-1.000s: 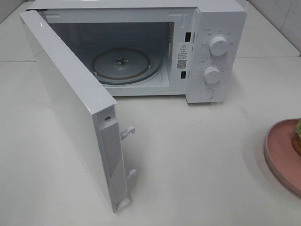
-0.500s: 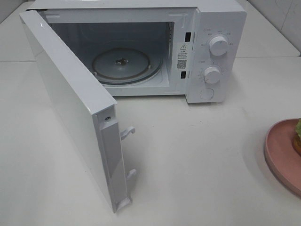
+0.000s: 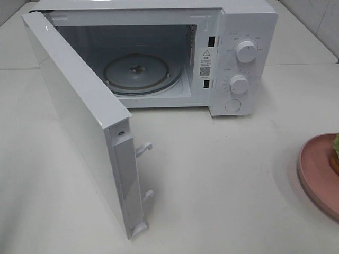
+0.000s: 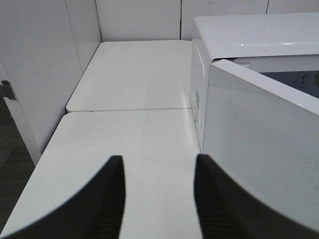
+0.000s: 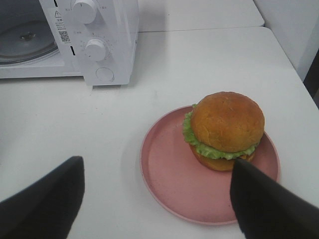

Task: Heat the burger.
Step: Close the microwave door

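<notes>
Right gripper (image 5: 157, 199) with jaws wide apart above the table (image 3: 222, 180), burger (image 5: 225, 130) on pink plate (image 5: 172, 184) just beyond, left gripper (image 4: 158, 196) jaws parted, holding nothing, white microwave (image 3: 241, 53) behind, door (image 3: 79, 121) open

**Cut Off and Unreadable**

From the high camera, the pink plate (image 3: 318, 174) and burger (image 3: 335, 153) are clipped at the 3 o'clock edge; the microwave (image 3: 233, 32) dial markings are too small to read; neither arm shows there.
</notes>
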Robot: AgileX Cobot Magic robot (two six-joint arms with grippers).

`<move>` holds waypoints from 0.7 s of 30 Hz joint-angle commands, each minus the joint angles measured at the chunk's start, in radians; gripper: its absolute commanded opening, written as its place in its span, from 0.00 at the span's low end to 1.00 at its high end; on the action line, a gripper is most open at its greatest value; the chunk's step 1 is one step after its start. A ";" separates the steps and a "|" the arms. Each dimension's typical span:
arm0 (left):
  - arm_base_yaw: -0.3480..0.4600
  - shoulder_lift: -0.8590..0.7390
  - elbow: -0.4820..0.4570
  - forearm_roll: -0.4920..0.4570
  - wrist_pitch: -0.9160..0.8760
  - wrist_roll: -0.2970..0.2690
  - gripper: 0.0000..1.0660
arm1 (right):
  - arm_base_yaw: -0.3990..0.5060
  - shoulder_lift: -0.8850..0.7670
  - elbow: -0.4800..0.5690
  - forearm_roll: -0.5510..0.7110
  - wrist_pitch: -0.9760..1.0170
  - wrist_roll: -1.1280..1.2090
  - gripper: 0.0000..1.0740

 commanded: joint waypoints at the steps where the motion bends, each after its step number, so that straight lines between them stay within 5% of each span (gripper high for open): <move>1: 0.002 0.130 -0.002 0.003 -0.148 -0.009 0.03 | -0.002 -0.027 0.001 0.001 -0.005 -0.008 0.71; 11: 0.002 0.368 0.023 0.003 -0.475 -0.007 0.00 | -0.002 -0.027 0.001 0.001 -0.005 -0.008 0.71; 21: 0.002 0.599 0.197 0.022 -0.988 -0.011 0.00 | -0.002 -0.027 0.001 0.001 -0.005 -0.008 0.71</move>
